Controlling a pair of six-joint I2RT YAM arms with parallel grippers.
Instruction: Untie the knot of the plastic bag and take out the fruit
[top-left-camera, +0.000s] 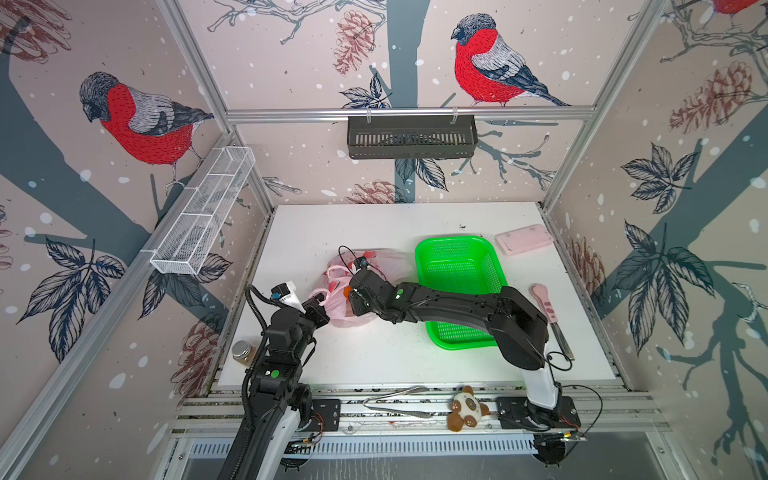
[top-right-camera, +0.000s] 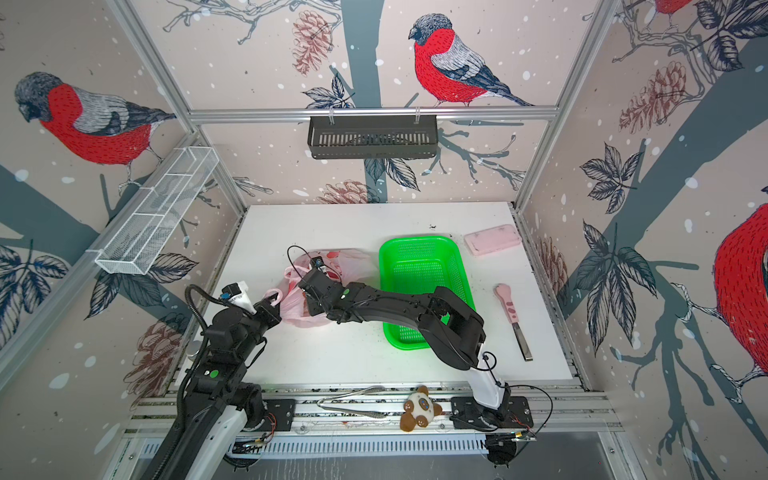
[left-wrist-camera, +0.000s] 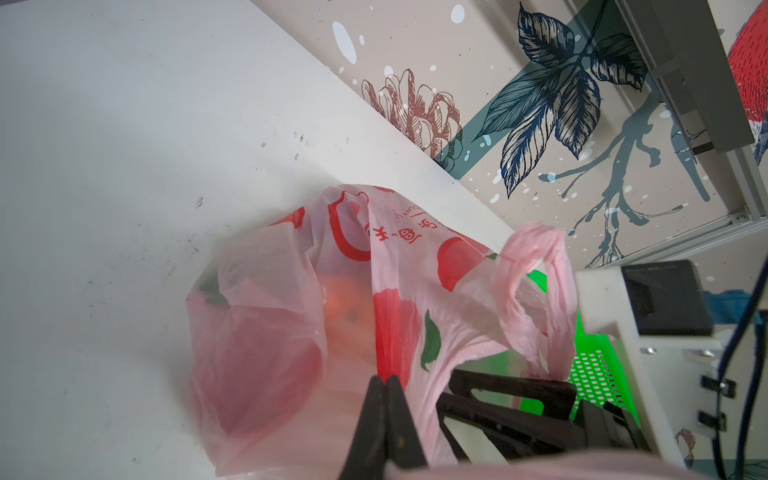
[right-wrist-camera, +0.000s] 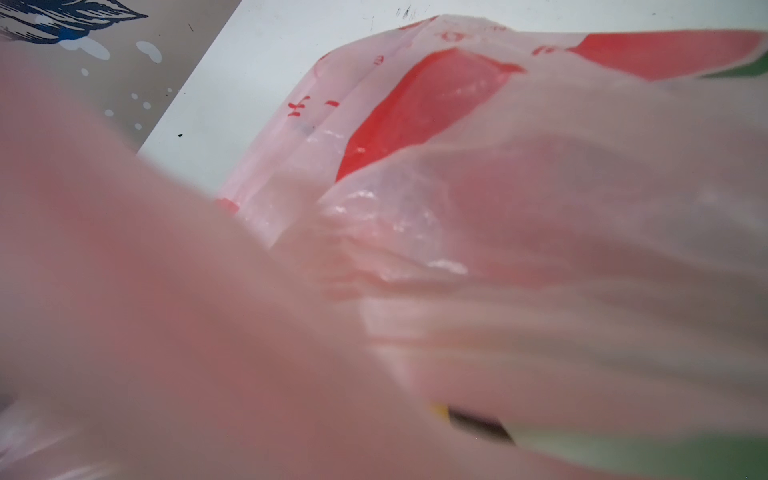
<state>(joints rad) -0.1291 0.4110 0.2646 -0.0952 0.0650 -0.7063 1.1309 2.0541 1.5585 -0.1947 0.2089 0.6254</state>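
At the left, a fold of the plastic bag (top-left-camera: 374, 261) is pinched between the tightly closed fingers of the left gripper (left-wrist-camera: 384, 380), seemingly so the mouth is kept lifted and taut. No knot is seen, and one handle loop (left-wrist-camera: 536, 282) stands free. The fruit (left-wrist-camera: 345, 316) is seen through the film, inside the bag. The right gripper (left-wrist-camera: 449, 388) is pushed into the opening, probably to reach it. Whether its fingers are parted cannot be told. The green basket (top-left-camera: 453, 239) is set just beside the bag, likely as the drop place.

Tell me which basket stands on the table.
The green basket; the black one and the white wire one hang from the frame rails.
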